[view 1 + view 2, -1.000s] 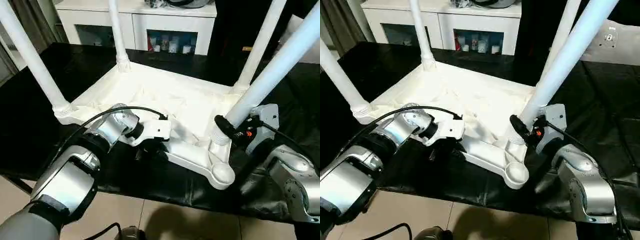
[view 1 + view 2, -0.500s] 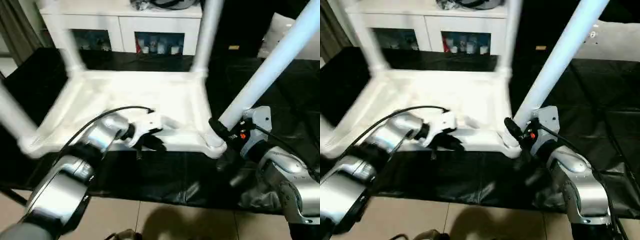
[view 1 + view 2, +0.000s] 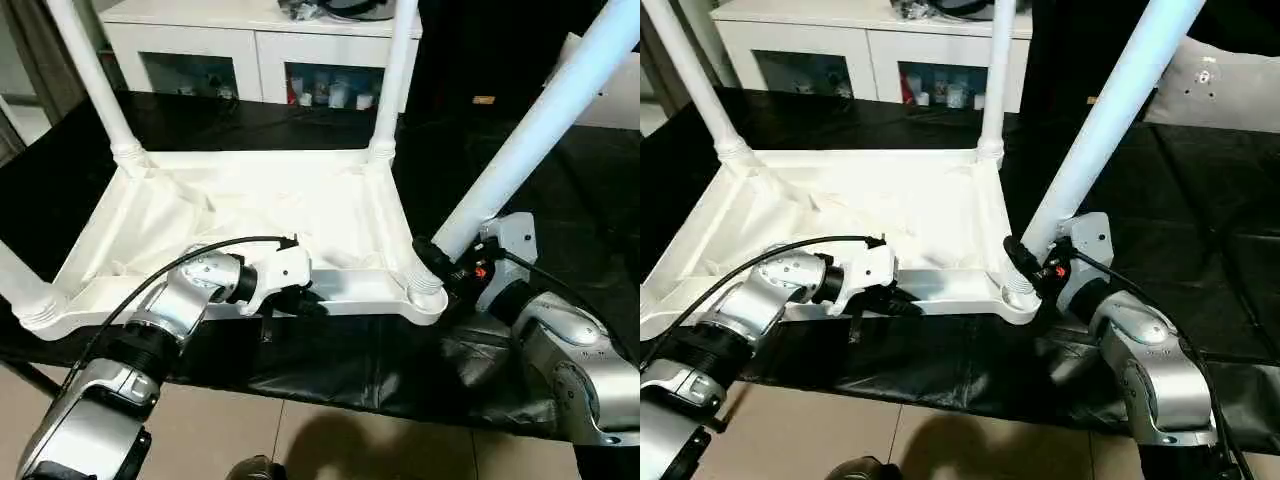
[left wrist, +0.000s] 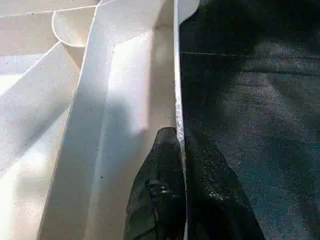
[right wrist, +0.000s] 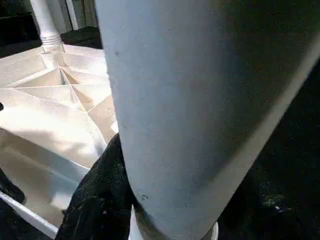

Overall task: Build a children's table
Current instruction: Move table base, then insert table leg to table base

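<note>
The table (image 3: pixel 250 215) lay upside down on the black-draped worktop (image 3: pixel 560 190), ribbed underside up, all four legs standing in their corner sockets. From the head camera, the legs rose at about 10, 2, 4 and 8 o'clock of the top's middle.

The left claw (image 4: pixel 181 150) was pinched shut on the thin near rim (image 3: pixel 350 290), one black finger (image 4: pixel 157 190) inside the wall and the other outside, at about 6 o'clock of the top. The right claw (image 3: pixel 432 262) was closed around the base of the near right leg (image 3: pixel 530 140), just above its collar, at about 4 o'clock. That leg leaned outward toward 2 o'clock more than the far legs did.

Judged from this, the step in hand was seating or tightening that leg while the left claw steadied the top. To do it well, the left grip should stay firm and low on the rim so the top does not skate over the cloth. The right claw should turn the leg about its own axis, not push it sideways, since a tilted leg could cross-thread. Whether the collar sat flush in the socket could not be told. A thin rim could flex under too hard a pinch.
</note>
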Motion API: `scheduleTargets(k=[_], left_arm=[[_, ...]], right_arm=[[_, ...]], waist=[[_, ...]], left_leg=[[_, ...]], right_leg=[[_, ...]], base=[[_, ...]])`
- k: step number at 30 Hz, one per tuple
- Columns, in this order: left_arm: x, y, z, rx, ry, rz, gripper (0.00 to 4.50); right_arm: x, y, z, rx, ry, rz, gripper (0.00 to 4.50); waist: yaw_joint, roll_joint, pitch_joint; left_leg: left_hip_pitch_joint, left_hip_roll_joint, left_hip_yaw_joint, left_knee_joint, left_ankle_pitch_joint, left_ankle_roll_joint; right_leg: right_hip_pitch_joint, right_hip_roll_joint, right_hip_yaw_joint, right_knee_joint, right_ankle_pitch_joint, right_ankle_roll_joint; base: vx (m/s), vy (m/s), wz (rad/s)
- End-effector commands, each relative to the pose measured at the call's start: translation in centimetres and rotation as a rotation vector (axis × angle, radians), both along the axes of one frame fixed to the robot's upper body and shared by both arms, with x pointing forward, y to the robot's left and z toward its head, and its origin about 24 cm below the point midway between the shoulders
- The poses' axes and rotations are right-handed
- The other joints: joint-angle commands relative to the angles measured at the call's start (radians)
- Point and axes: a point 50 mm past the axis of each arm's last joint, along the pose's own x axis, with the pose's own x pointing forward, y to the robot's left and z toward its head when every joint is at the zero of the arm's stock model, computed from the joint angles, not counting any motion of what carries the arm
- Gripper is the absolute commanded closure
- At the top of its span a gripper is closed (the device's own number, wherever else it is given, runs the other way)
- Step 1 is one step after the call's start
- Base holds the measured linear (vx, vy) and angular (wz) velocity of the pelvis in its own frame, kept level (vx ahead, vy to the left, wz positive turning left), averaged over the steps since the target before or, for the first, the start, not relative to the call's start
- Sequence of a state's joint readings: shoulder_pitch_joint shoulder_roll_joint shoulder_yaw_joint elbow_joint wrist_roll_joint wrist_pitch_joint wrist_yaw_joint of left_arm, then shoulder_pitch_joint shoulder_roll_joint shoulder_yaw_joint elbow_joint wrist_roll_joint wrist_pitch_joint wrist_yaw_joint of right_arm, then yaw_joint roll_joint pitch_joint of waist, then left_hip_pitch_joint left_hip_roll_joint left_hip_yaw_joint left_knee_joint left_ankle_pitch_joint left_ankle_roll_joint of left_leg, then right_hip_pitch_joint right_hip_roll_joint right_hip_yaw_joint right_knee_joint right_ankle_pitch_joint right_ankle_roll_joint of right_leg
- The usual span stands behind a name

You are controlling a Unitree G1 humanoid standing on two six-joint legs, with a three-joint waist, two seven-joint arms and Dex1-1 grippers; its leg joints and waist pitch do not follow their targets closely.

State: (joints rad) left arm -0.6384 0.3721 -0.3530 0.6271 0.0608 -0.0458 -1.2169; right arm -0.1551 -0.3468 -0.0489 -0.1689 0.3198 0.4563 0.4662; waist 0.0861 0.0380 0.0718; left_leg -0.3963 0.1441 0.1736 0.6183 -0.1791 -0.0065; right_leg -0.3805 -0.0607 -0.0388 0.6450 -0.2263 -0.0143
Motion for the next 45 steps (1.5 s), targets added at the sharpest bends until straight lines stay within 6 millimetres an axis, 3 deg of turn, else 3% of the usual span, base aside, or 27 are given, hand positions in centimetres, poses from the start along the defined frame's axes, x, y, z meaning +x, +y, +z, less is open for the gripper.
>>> scheduleTargets(k=[1, 5, 11, 12, 13, 14, 16, 18, 25, 27, 31, 32, 41, 42, 45], left_arm=[[0.4, -0.2, 1.2, -0.109, -0.006, 0.034, 3.94], [0.1, -1.1, 1.7, -0.147, 0.028, 0.007, 3.70], [0.3, -2.6, 1.1, -0.150, 0.010, 0.026, 3.11], [0.3, -2.8, 1.0, -0.146, 0.011, 0.026, 3.06], [0.3, -3.0, 0.9, -0.145, 0.012, 0.027, 3.06], [0.3, -3.4, 0.5, -0.126, 0.011, 0.030, 2.90], [0.3, -3.5, 0.3, -0.114, 0.012, 0.031, 2.90], [0.4, -3.7, 0.0, -0.101, 0.010, 0.037, 2.85], [0.6, -2.9, -0.8, -0.018, 0.021, 0.043, 2.82], [0.6, -2.8, -0.8, -0.014, 0.025, 0.045, 3.17], [0.4, -2.6, -1.0, -0.024, 0.059, 0.036, 3.24], [0.3, -2.4, -1.1, -0.015, 0.071, 0.022, 3.53], [0.1, -2.2, -1.2, -0.015, 0.080, 0.014, 4.17], [0.1, -2.1, -1.4, 0.002, 0.076, 0.009, 4.40], [0.1, -1.7, -1.5, 0.016, 0.072, 0.013, 4.49]], right_arm=[[0.2, -0.1, 0.5, -0.004, -0.022, 0.000, 2.63], [0.2, -0.2, 0.4, -0.006, -0.020, -0.004, 2.63], [0.2, 0.0, 0.6, -0.002, -0.026, -0.006, 2.63], [0.1, 0.0, 0.6, -0.001, -0.027, -0.007, 2.63], [0.1, 0.0, 0.6, -0.001, -0.027, -0.007, 2.63], [0.0, 0.1, 0.5, 0.003, -0.026, -0.011, 2.63], [-0.1, 0.2, 0.4, 0.005, -0.025, -0.012, 2.63], [-0.2, 0.2, 0.4, 0.007, -0.023, -0.014, 2.63], [-0.3, 0.4, 0.2, 0.014, -0.021, -0.018, 2.63], [-0.3, 0.4, 0.2, 0.015, -0.021, -0.018, 2.63], [-0.3, 0.5, 0.2, 0.018, -0.020, -0.018, 2.63], [-0.3, 0.5, 0.2, 0.019, -0.019, -0.018, 2.63], [-0.1, 0.5, 0.0, 0.031, -0.005, -0.011, 2.63], [-0.1, 0.7, 0.1, 0.061, 0.011, 0.009, 2.63], [-0.1, 1.1, 0.3, 0.108, 0.049, 0.077, 2.63]], waist=[[0.002, -0.017, -0.071], [0.007, -0.017, -0.074], [0.008, -0.014, -0.073], [0.010, -0.007, -0.073], [0.008, -0.012, -0.074], [0.009, -0.003, -0.074], [0.007, -0.009, -0.074], [0.006, -0.004, -0.073], [0.007, -0.004, -0.073], [0.007, -0.003, -0.073], [0.007, -0.003, -0.072], [0.007, -0.002, -0.072], [0.006, -0.002, -0.071], [0.006, -0.003, -0.070], [0.005, 0.000, -0.070]], left_leg=[[0.027, 0.087, -0.034, -0.086, -0.215, 0.000], [0.026, 0.088, -0.032, -0.083, -0.188, 0.014], [0.024, 0.087, -0.034, -0.083, -0.203, 0.011], [0.024, 0.086, -0.035, -0.083, -0.204, 0.009], [0.024, 0.088, -0.036, -0.084, -0.206, 0.009], [0.024, 0.088, -0.037, -0.084, -0.207, 0.006], [0.024, 0.087, -0.037, -0.085, -0.212, 0.007], [0.025, 0.088, -0.038, -0.086, -0.223, 0.005], [0.026, 0.089, -0.040, -0.089, -0.244, -0.007], [0.026, 0.089, -0.040, -0.089, -0.245, -0.006], [0.025, 0.088, -0.039, -0.088, -0.245, -0.005], [0.026, 0.089, -0.040, -0.089, -0.246, -0.007], [0.026, 0.090, -0.040, -0.091, -0.261, -0.011], [0.026, 0.090, -0.041, -0.091, -0.268, -0.011], [0.028, 0.091, -0.042, -0.093, -0.280, -0.013]], right_leg=[[0.029, -0.108, 0.052, -0.090, -0.185, -0.211], [0.029, -0.107, 0.050, -0.085, -0.119, -0.230], [0.032, -0.108, 0.051, -0.091, -0.145, -0.220], [0.032, -0.108, 0.051, -0.091, -0.144, -0.219], [0.033, -0.107, 0.051, -0.091, -0.139, -0.218], [0.032, -0.107, 0.051, -0.090, -0.130, -0.219], [0.034, -0.107, 0.051, -0.092, -0.125, -0.218], [0.033, -0.106, 0.051, -0.092, -0.127, -0.220], [0.033, -0.109, 0.052, -0.093, -0.130, -0.224], [0.033, -0.109, 0.052, -0.093, -0.131, -0.226], [0.033, -0.111, 0.053, -0.094, -0.140, -0.227], [0.033, -0.111, 0.052, -0.094, -0.143, -0.226], [0.031, -0.110, 0.053, -0.095, -0.159, -0.225], [0.030, -0.111, 0.053, -0.096, -0.172, -0.222], [0.029, -0.111, 0.054, -0.098, -0.182, -0.222]], base=[[0.000, 0.000, 0.00], [0.000, 0.000, 0.00], [0.000, 0.000, 0.00], [0.000, 0.000, 0.00], [0.000, 0.000, 0.00], [0.000, 0.000, 0.00], [0.000, 0.000, 0.00], [0.000, 0.000, 0.00], [0.000, 0.000, 0.00], [0.000, 0.000, 0.00], [0.000, 0.000, 0.00], [0.000, 0.000, 0.00], [0.000, 0.000, 0.00], [0.000, 0.000, 0.00], [0.000, 0.000, 0.00]])
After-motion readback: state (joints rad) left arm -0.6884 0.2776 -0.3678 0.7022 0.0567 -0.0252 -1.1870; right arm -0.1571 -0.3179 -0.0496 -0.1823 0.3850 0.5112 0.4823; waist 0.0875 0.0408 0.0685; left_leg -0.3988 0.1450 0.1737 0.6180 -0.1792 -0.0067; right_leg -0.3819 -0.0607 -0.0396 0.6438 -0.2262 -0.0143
